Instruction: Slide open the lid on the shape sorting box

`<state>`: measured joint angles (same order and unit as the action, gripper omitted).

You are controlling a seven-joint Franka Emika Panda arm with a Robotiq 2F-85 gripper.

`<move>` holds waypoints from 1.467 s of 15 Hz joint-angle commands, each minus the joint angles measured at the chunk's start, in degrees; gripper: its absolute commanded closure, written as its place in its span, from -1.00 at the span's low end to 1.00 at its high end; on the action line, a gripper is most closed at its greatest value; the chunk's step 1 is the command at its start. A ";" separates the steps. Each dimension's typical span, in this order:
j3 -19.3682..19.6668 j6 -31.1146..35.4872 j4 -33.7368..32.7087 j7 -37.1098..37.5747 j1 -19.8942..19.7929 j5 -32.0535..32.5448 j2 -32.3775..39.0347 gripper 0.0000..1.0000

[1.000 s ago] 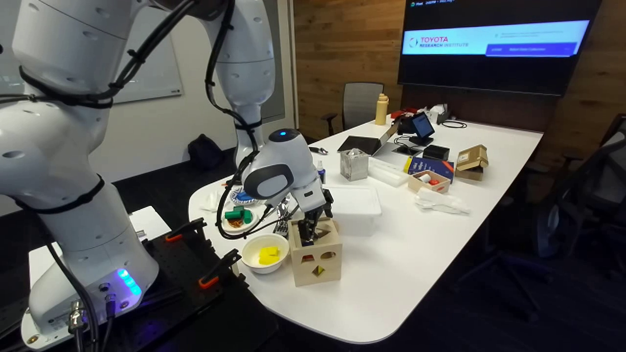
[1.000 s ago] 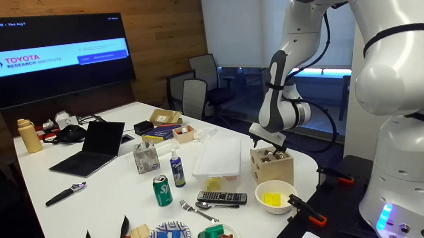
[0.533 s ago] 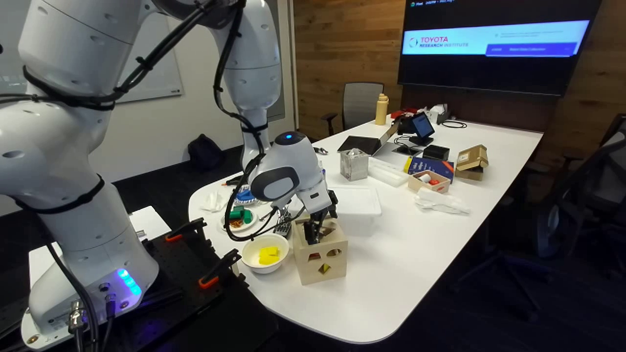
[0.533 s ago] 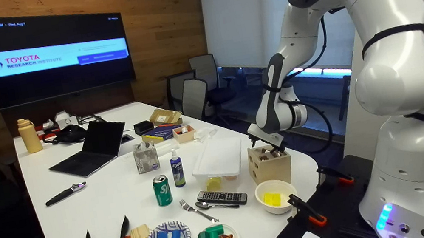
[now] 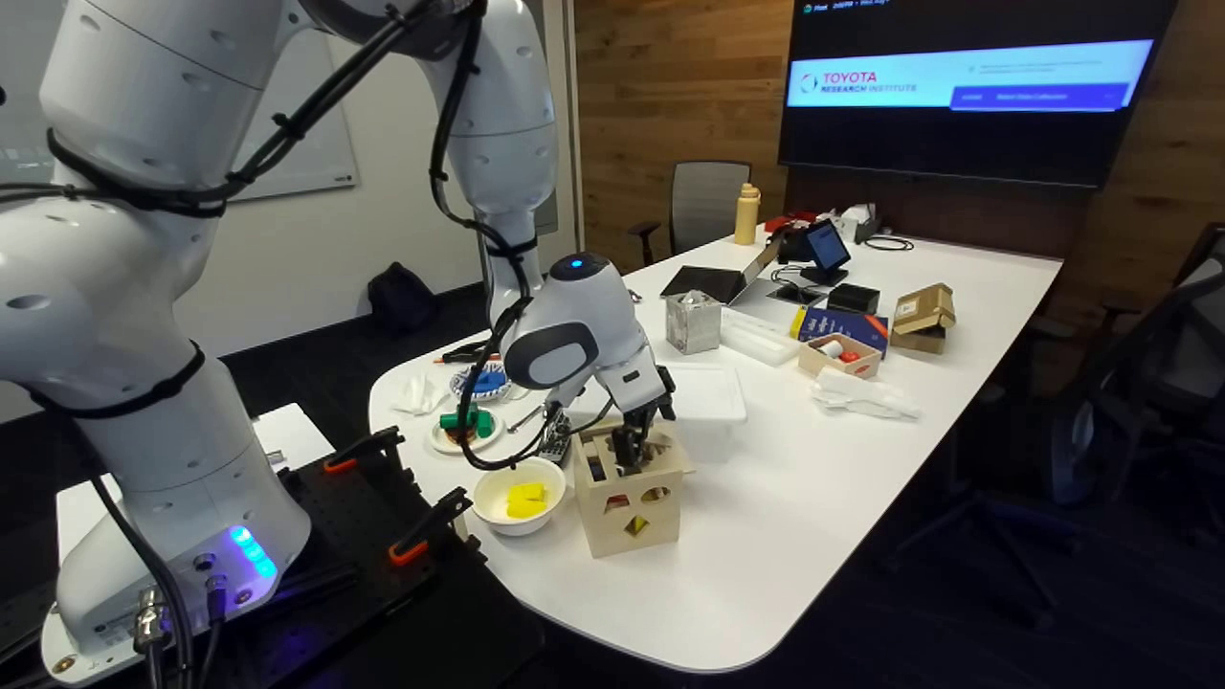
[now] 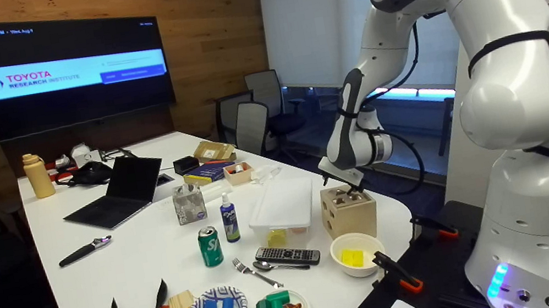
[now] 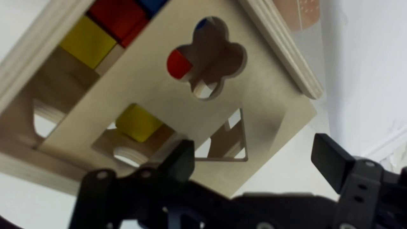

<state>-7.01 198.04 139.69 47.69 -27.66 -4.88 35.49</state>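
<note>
The shape sorting box (image 5: 610, 528) is a pale wooden cube on the white table; it shows in both exterior views (image 6: 358, 223) and in the wrist view (image 7: 35, 47). Its lid (image 7: 178, 98), a flat panel with clover, square and triangle cut-outs, is partly slid out. A gap on one side shows yellow, red and blue blocks inside. The lid's opposite end (image 5: 687, 469) sticks out past the box. My gripper (image 7: 254, 159) is open above the lid (image 6: 339, 183). One finger is at the square cut-out; how deep it sits is hidden. The other finger is beyond the lid's edge.
A white bowl (image 6: 359, 272) with yellow blocks stands close beside the box. A plastic bin with a white lid (image 6: 285, 202) stands on another side. A remote (image 6: 287, 256), a spoon and a fork lie near. A clamp (image 6: 397, 273) is on the robot's mount.
The box first shifted slightly away from the bowl with the gripper's motion. Then the lid slid the same way, opening a gap on the bowl side. The gripper moved along with it.
</note>
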 commanded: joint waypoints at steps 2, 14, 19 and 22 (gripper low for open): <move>0.25 -0.07 -2.85 -3.29 1.97 -3.63 2.56 -1.00; 1.08 -0.08 -8.78 -5.94 5.79 -7.96 5.07 -1.00; 1.19 -0.05 -10.80 -5.94 6.24 -8.29 6.23 -1.00; 1.82 -0.07 -12.15 -6.03 7.02 -8.82 7.37 -1.00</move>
<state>-6.08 198.04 129.83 43.93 -22.33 -11.05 41.18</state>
